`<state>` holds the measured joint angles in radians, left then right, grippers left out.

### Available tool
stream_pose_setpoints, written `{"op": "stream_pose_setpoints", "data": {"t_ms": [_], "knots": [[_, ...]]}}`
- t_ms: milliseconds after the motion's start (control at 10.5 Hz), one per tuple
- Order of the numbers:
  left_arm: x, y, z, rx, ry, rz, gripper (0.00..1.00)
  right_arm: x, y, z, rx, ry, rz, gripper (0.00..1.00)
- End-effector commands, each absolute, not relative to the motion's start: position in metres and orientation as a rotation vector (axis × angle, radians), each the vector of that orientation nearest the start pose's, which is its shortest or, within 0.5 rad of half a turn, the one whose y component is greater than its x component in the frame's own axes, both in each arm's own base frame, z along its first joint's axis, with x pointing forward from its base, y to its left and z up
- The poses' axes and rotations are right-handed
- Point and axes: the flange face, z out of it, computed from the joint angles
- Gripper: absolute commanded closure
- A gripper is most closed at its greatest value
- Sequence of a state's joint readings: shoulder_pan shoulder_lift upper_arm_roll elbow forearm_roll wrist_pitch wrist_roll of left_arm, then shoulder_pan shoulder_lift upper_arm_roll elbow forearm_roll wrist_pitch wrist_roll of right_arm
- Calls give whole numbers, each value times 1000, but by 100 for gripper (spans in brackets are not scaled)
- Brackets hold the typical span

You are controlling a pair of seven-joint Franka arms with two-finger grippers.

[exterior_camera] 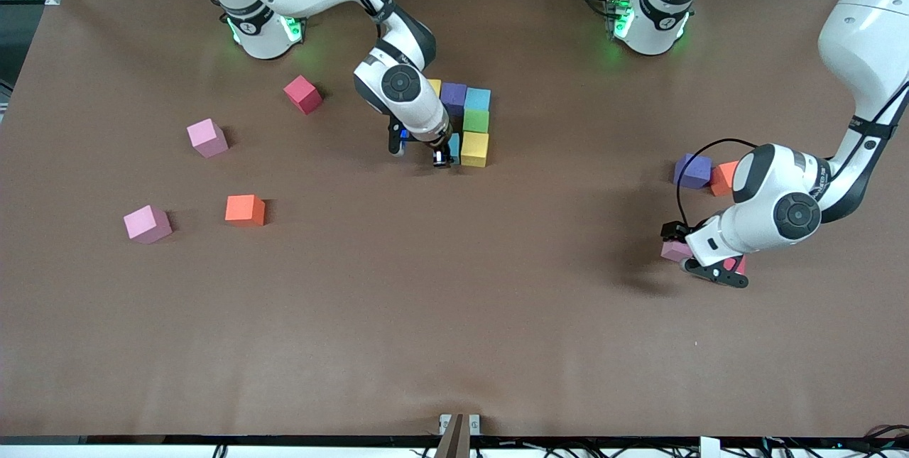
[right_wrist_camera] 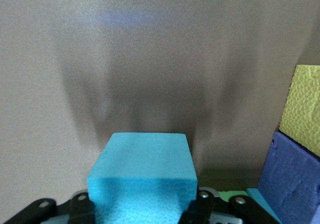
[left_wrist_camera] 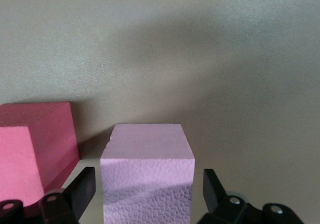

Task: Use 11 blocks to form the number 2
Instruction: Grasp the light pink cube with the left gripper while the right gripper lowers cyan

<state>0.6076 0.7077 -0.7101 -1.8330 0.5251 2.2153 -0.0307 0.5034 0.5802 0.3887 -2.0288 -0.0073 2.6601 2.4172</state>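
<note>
Several blocks form part of the number 2 at mid-table: yellow (exterior_camera: 434, 85), purple (exterior_camera: 453, 97), light blue (exterior_camera: 477, 99), green (exterior_camera: 476, 121) and yellow (exterior_camera: 474, 149). My right gripper (exterior_camera: 446, 153) is low beside that last yellow block. Its fingers (right_wrist_camera: 200, 204) are opening around a light blue block (right_wrist_camera: 142, 169), letting it go. Toward the left arm's end, my left gripper (exterior_camera: 685, 253) is down at the table and open around a pink block (left_wrist_camera: 147, 179), with a gap on each side. A red block (left_wrist_camera: 35, 149) stands right beside that pink one.
Loose blocks lie toward the right arm's end: red (exterior_camera: 303, 94), pink (exterior_camera: 207, 138), orange (exterior_camera: 245, 209) and pink (exterior_camera: 148, 224). A purple block (exterior_camera: 692, 170) and an orange block (exterior_camera: 723, 177) sit close to the left arm's wrist.
</note>
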Motion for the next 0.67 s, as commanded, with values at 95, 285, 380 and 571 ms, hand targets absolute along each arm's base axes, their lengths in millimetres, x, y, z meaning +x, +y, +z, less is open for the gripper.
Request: {"op": "stream_pose_setpoints", "data": {"t_ms": [95, 285, 380, 571], "knots": [[630, -18, 207, -3140, 487, 153, 14, 388, 480, 175, -2129, 2180, 307, 0], [630, -17, 204, -3126, 506, 148, 18, 390, 481, 177, -2125, 2180, 307, 0], [630, -16, 203, -3122, 509, 145, 19, 390, 481, 178, -2135, 2185, 304, 0], [630, -16, 203, -3122, 509, 145, 21, 388, 481, 179, -2217, 2179, 267, 0]]}}
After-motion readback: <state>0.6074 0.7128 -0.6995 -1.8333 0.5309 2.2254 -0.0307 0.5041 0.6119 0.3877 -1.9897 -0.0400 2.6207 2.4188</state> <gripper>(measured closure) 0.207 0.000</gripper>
